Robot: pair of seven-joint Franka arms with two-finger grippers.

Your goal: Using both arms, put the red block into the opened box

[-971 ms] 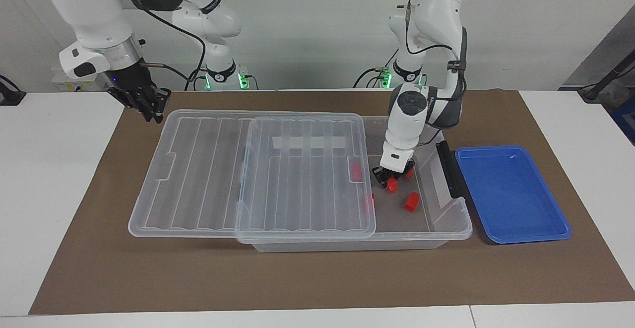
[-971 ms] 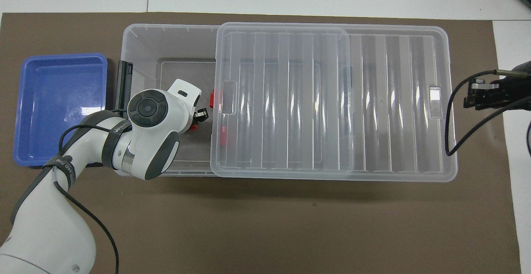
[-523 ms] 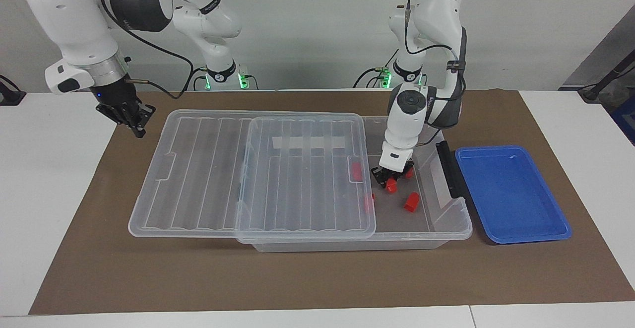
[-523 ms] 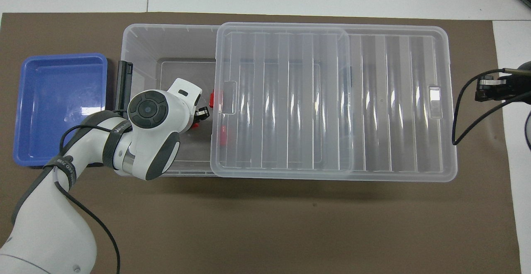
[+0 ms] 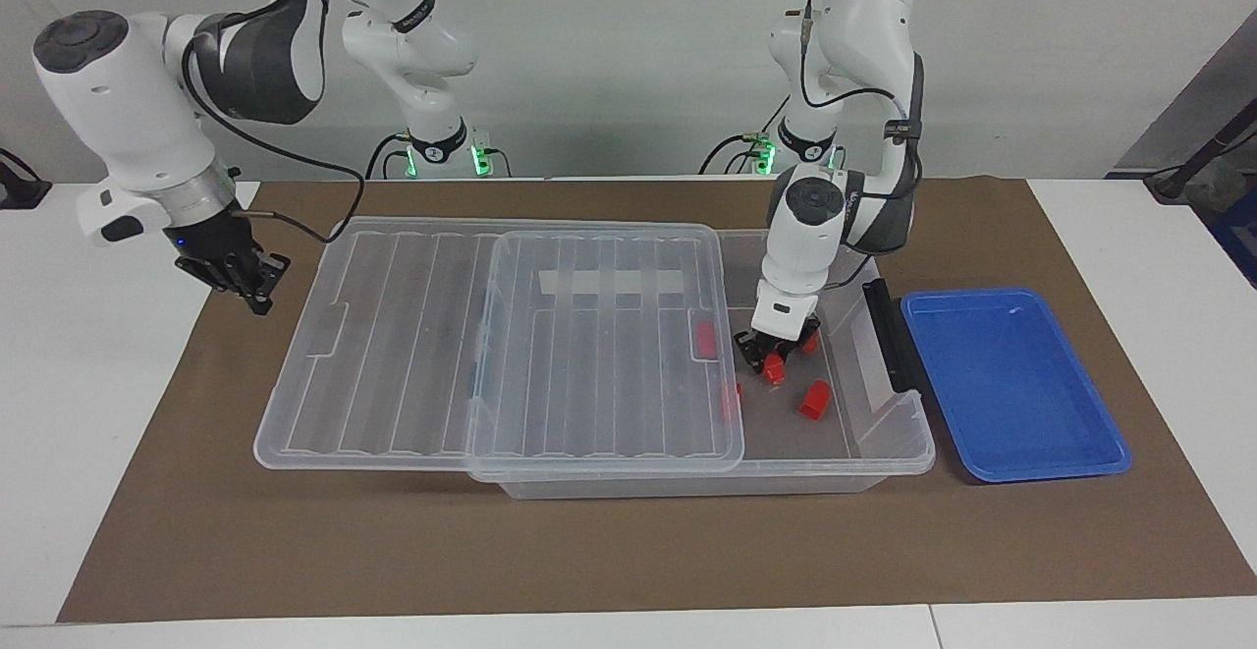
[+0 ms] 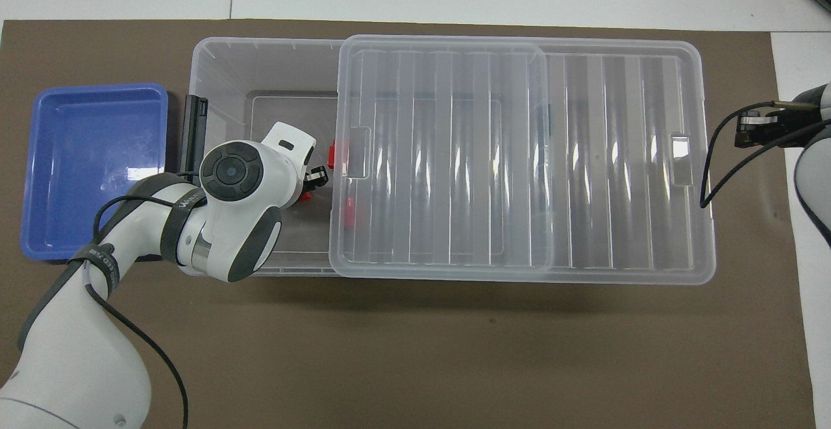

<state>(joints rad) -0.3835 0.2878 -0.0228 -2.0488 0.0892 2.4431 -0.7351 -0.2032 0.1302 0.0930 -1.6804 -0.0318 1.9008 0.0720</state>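
The clear box (image 5: 886, 438) lies lengthwise on the mat. Its ribbed lid (image 5: 491, 354) is slid toward the right arm's end, leaving the end by the dark handle (image 5: 889, 335) uncovered. My left gripper (image 5: 771, 359) reaches down into that uncovered end, right at a red block (image 5: 775, 367) on the box floor. In the overhead view the left wrist hides most of the left gripper (image 6: 315, 179). Another red block (image 5: 814, 400) lies loose beside it, and others show under the lid (image 5: 705, 338). My right gripper (image 5: 257, 291) is shut and holds nothing, over the mat's edge just off the lid's end.
A shallow blue tray (image 5: 1011, 384) sits on the brown mat (image 5: 628, 551) beside the box's handle end, toward the left arm's end of the table. The right arm's cable (image 6: 711, 176) hangs near the lid's corner.
The right arm has swung away from the lid's corner toward its own end of the table and come down lower. The left gripper has stayed at the red block in the box.
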